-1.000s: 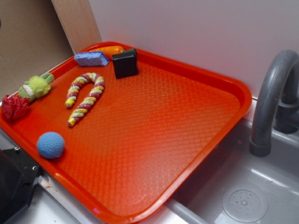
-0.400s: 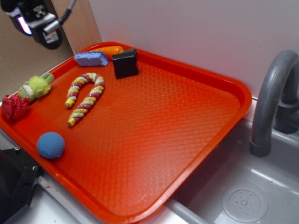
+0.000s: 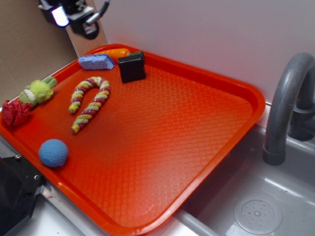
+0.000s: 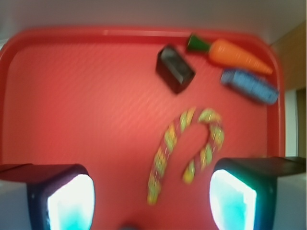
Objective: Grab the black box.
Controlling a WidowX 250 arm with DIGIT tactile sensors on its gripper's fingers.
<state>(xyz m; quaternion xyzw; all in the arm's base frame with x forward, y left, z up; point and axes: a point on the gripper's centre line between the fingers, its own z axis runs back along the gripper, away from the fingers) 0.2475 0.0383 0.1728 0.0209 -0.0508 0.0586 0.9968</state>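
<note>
The gripper (image 3: 74, 17) is held open and empty, high above the tray (image 3: 206, 123). The box (image 4: 174, 68) is seen ahead of it, well apart, beyond the rope (image 4: 184, 151) and beside the carrot (image 4: 230, 53).

A toy-kitchen test station in a lab-like room. At the right, a grey plastic faucet (image 3: 285, 108) arches over a moulded grey sink basin (image 3: 275, 196) with a round drain (image 3: 258, 215) in its floor. An orange cafeteria tray (image 3: 197, 162) with a textured surface lies partly over the basin's left side. Small props sit on the tray: a plastic carrot (image 4: 235, 54), a blue sponge (image 3: 96, 62), a rope chew toy (image 3: 89, 103) and a blue ball (image 3: 53, 152). A plain white wall (image 3: 206, 34) stands behind; a wooden panel (image 3: 81, 24) and brown board (image 3: 24, 54) close the far left.
</note>
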